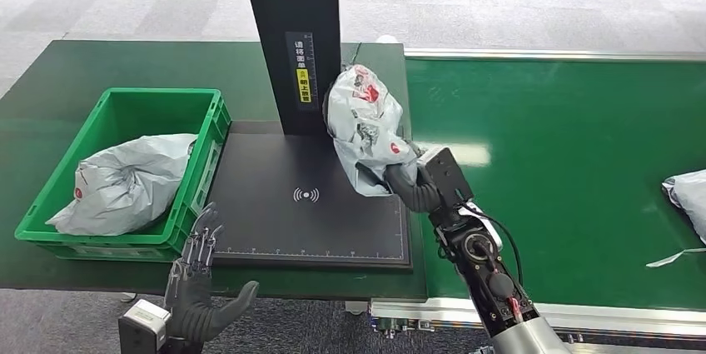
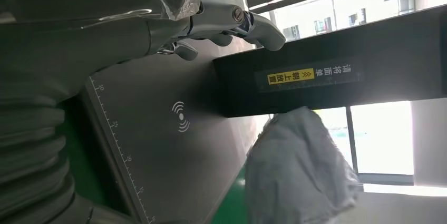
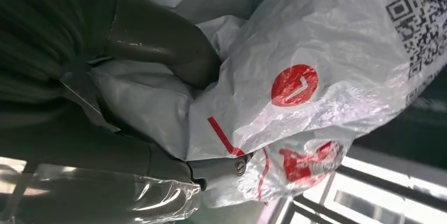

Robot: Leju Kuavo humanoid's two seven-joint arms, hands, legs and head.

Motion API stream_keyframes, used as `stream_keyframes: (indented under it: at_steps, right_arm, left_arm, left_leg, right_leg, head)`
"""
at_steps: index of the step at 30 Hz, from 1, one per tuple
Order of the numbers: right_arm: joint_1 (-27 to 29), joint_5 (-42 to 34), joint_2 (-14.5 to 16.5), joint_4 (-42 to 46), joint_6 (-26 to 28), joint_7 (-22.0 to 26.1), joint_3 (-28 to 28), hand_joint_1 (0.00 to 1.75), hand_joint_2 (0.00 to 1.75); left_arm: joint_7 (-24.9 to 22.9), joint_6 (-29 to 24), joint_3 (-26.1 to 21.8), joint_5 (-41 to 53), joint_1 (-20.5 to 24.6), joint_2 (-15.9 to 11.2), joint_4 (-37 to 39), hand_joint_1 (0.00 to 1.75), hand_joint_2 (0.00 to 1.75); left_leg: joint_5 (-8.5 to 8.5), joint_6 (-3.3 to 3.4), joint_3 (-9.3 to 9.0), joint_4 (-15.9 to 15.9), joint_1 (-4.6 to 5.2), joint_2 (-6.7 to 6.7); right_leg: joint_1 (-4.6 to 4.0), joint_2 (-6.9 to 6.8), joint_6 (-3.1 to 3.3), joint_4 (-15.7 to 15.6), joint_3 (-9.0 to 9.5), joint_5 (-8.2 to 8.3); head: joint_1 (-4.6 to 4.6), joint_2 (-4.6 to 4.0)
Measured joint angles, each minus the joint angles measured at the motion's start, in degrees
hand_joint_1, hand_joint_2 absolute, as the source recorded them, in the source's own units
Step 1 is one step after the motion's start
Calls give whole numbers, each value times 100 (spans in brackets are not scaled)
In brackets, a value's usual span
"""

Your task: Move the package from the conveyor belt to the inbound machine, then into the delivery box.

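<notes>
Right hand (image 1: 414,181) grips the package (image 1: 364,125) over the scanner (image 1: 308,204); set it flat, label up. Left hand (image 1: 200,283) hangs empty, fingers apart.

Dark green worktop (image 1: 50,79): carries a bright green plastic crate (image 1: 125,172) at left, touching the flat black scanner platform with upright black column (image 1: 308,212) beside it. Adjoining at right, green conveyor belt (image 1: 566,137): a grey plastic mailer bag (image 1: 689,191) lies at its far right edge.
</notes>
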State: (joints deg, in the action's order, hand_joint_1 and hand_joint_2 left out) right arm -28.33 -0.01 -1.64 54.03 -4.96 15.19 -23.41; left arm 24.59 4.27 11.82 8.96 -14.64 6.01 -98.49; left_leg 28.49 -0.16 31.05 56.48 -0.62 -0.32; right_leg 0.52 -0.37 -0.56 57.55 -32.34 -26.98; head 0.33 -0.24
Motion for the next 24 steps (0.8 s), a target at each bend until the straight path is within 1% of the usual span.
stream_keyframes:
  at_steps: [4,10,14,18,24]
  right_arm:
    - [-111,203,-107,-281,-161,-208,-342,175,175]
    - [-375,953,-251,-778,-462,-695,-980,175,175]
    - [-494,1126,-315,-1038,-642,-694,-1295,175,175]
    - [-563,1037,-350,-1165,-799,-523,-1408,0,175]
    - [-520,436,-379,-1182,-894,-49,-1322,0,175]
  left_arm:
    - [-25,6,11,-1,7,-18,0,0,175]
    - [-85,52,47,4,67,-36,27,0,175]
    - [-110,101,72,10,119,-43,80,0,175]
    - [-115,104,95,10,168,-56,143,0,175]
    - [-90,89,98,-11,187,-71,221,0,175]
  left_leg:
    - [0,0,0,0,0,0]
    - [0,-1,-1,0,-1,0]
    - [0,-1,-2,0,-1,0]
    - [0,0,-2,0,0,1]
    - [0,0,-2,1,-1,1]
  right_leg:
    - [0,1,0,0,-2,0]
    - [-1,2,0,0,-3,1]
    - [-1,3,0,0,-3,1]
    - [0,3,0,0,-2,1]
    - [-1,3,0,0,-4,1]
  head:
    - [-1,0]
    - [-2,0]
    - [-1,0]
    - [-1,0]
    - [-2,0]
